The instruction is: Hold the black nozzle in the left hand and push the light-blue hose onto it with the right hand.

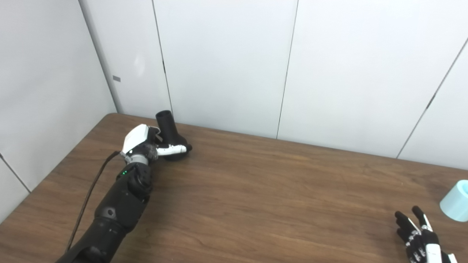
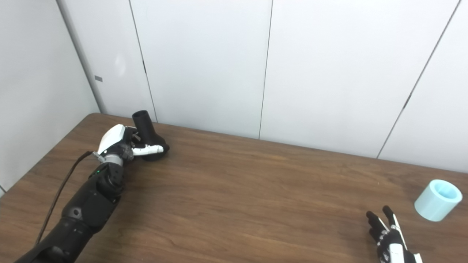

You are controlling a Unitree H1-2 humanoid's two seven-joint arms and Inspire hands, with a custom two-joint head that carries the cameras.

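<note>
The black nozzle (image 1: 170,136) stands on the table's far left, its narrow tube pointing up and its wide base on the wood. My left hand (image 1: 146,144) wraps around it: the white thumb lies across the front of the base, and the fingers (image 1: 156,133) sit behind the tube, mostly hidden. The light-blue hose (image 2: 437,199), a short wide cylinder, stands upright at the right edge with its open end up. Near the bottom right corner my right hand (image 2: 387,233) is open with fingers spread, a short way left of and in front of the hose, not touching it.
The brown wooden table (image 1: 263,193) runs up to white wall panels (image 1: 226,62) at the back and left. A black cable (image 1: 91,190) trails along my left forearm.
</note>
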